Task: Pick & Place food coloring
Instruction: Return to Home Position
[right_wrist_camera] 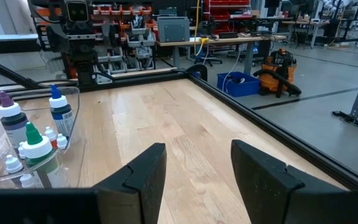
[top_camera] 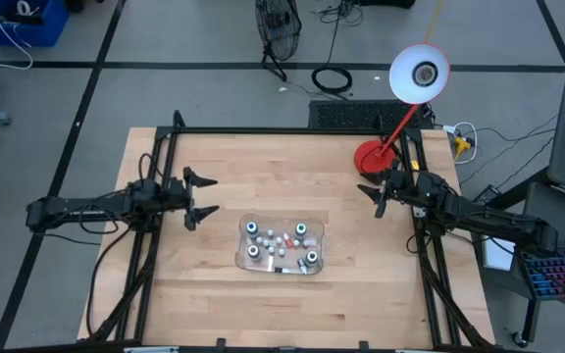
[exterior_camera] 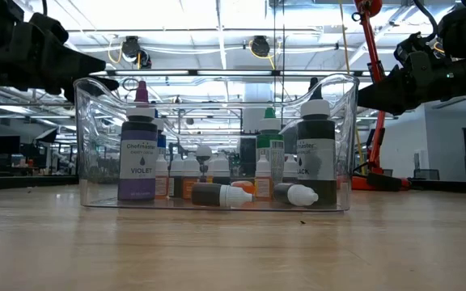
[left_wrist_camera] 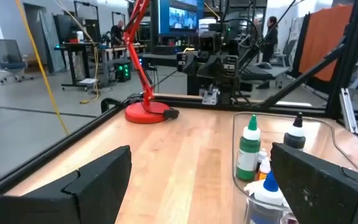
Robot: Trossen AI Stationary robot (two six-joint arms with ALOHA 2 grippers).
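Note:
A clear plastic tray [top_camera: 244, 247] stands at the table's middle and holds the food coloring. Larger dark bottles stand upright near its corners, one violet [exterior_camera: 138, 153], one black [exterior_camera: 315, 158], one green-topped [left_wrist_camera: 249, 148]. Several tiny whitish bottles [top_camera: 281, 243] stand or lie between them, some on their sides [exterior_camera: 217, 194]. My left gripper [top_camera: 204, 196] is open, above the table left of the tray. My right gripper [top_camera: 373, 189] is open, right of the tray and farther back. Both are empty.
A red desk lamp stands on its base [top_camera: 371, 157] at the table's far right, its white shade [top_camera: 419, 74] beyond the far edge. A black frame [top_camera: 263, 130] runs along the table's edges. Bare wood [top_camera: 282, 304] lies between the tray and the near edge.

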